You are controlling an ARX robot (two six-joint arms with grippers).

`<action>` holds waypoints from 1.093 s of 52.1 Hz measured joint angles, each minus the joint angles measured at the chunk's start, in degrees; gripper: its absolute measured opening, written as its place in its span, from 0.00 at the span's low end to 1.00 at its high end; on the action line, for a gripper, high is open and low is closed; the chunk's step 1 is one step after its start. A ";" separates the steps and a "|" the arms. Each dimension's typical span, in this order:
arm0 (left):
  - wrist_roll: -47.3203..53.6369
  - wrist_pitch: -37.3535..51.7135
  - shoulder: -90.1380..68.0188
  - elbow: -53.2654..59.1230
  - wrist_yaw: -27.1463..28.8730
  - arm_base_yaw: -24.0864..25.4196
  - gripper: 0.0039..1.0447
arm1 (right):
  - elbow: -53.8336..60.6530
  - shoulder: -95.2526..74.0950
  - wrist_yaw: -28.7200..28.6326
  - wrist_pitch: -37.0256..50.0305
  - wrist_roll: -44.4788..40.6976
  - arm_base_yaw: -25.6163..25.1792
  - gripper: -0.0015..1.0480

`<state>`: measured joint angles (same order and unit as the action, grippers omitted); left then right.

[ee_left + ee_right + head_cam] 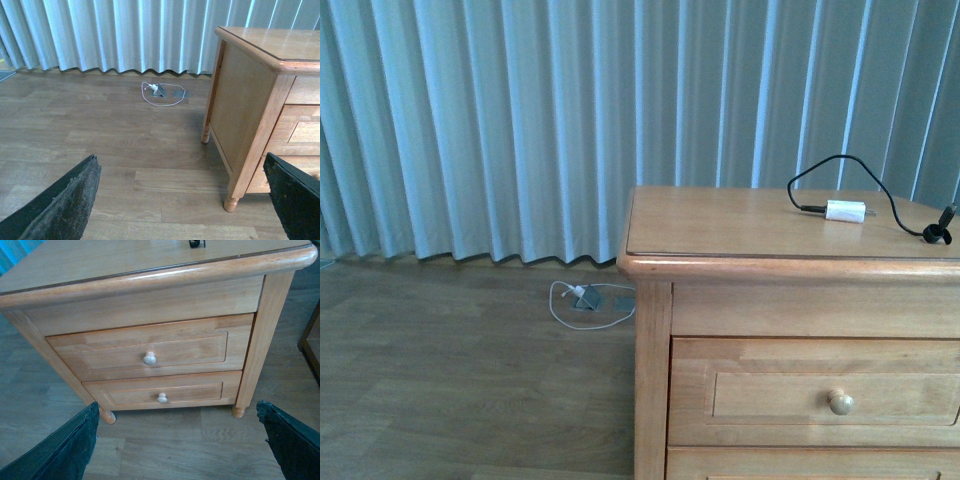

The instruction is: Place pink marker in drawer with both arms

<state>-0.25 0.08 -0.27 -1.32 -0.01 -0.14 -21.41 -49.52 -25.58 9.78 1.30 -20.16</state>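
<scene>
Front view: you are looking at a wooden cabinet (790, 330) with its upper drawer (815, 392) sitting shut, round knob (841, 402) facing you; a white charger block (846, 211) with a black cable (880, 190) is lying on the cabinet top; neither arm is showing, and no pink marker is showing either. Left wrist view: the left gripper (180, 200) is hanging over the wood floor (100, 140) beside the cabinet, fingers (65, 205) standing wide apart, holding nothing; a white cord (162, 95) is lying by the curtain (125, 32). Right wrist view: the right gripper (175, 440) is facing both shut drawers, the lower drawer (162, 393) under the upper one, jaws spread, empty. The marker is appearing in no view.
</scene>
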 joint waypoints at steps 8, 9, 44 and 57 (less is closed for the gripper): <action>0.00 0.00 0.02 0.00 0.00 0.00 0.95 | 3.30 -0.11 4.87 9.29 -0.15 1.11 0.84; 0.00 0.00 0.02 0.00 0.00 0.00 0.95 | 4.09 -0.02 5.81 11.32 -0.22 1.40 0.83; 0.00 0.00 0.02 0.00 0.00 0.00 0.95 | 18.88 22.71 25.09 14.16 -1.18 19.39 0.02; 0.00 -0.04 0.02 0.00 0.00 0.00 0.95 | 21.14 29.24 25.53 10.56 -1.20 19.96 0.02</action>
<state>-0.25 0.03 -0.25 -1.32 -0.01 -0.14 -0.27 -20.27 -0.05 20.34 0.10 -0.21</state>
